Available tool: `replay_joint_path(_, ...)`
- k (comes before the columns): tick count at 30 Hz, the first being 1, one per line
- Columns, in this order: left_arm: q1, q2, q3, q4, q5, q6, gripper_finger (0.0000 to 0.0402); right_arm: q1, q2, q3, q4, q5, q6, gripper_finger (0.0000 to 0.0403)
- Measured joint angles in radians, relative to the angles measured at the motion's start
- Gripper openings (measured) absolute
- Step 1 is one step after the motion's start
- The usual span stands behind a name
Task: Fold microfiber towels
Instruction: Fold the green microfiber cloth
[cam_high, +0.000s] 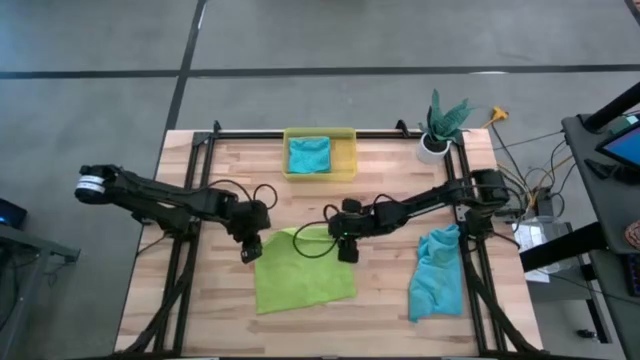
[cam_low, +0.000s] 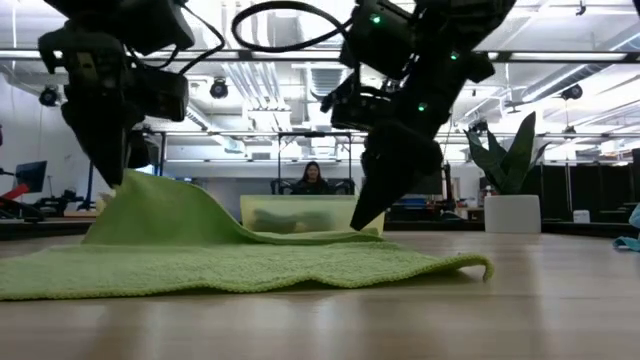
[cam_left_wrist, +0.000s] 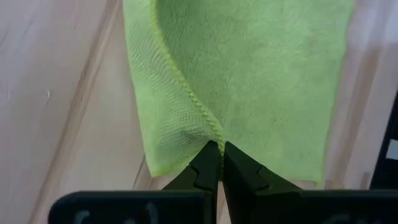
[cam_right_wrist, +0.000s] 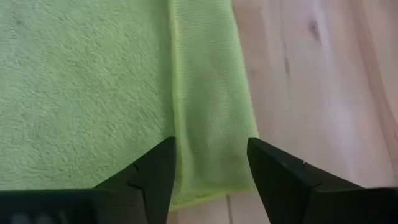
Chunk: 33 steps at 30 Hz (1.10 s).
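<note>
The high camera is looking straight down on the whole table (cam_high: 200, 160), well above it. The low camera is sitting at tabletop height, facing level across the wood into the room. Each wrist camera is pointing down past its own fingers, very close to the lime green towel (cam_high: 300, 270), which all four views are sharing.

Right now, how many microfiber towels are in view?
3. A lime green towel lies mid-table between the grippers; a teal towel sits in the yellow bin; another teal towel lies crumpled on the table's right side. More may be hidden underneath.
</note>
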Motion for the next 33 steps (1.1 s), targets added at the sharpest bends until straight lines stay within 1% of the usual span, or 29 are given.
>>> replay_joint_path(4,0.0,-0.024,-0.002,-0.001,-0.007,-0.017,0.0,0.008,0.016,0.059,-0.079,-0.001,-0.005,0.0191)
replay_joint_path(6,0.0,-0.035,-0.003,0.0,-0.013,-0.018,0.0,0.014,0.017,0.09,-0.146,0.0,-0.001,0.0185)
replay_joint_path(9,0.0,-0.04,-0.003,0.001,-0.032,-0.018,0.0,0.032,0.004,0.113,-0.192,0.001,-0.013,0.0175)
replay_joint_path(12,0.0,-0.036,-0.002,0.01,-0.035,-0.018,0.0,0.05,-0.003,0.109,-0.169,0.0,-0.038,0.0166)
replay_joint_path(15,0.0,-0.033,-0.002,0.036,-0.035,-0.021,0.0,0.062,-0.001,0.074,-0.155,-0.007,-0.055,0.0159)
replay_joint_path(21,0.0,-0.037,-0.001,0.106,-0.045,-0.07,0.0,0.058,-0.001,0.023,-0.152,0.004,-0.019,0.0143)
replay_joint_path(25,0.0,-0.037,0.0,0.133,-0.046,-0.074,0.0,0.057,-0.001,0.005,-0.109,0.003,-0.016,0.0124)
replay_joint_path(33,0.0,-0.036,0.0,0.132,-0.046,-0.094,0.0,0.053,-0.001,-0.01,-0.046,0.003,-0.013,0.0085)
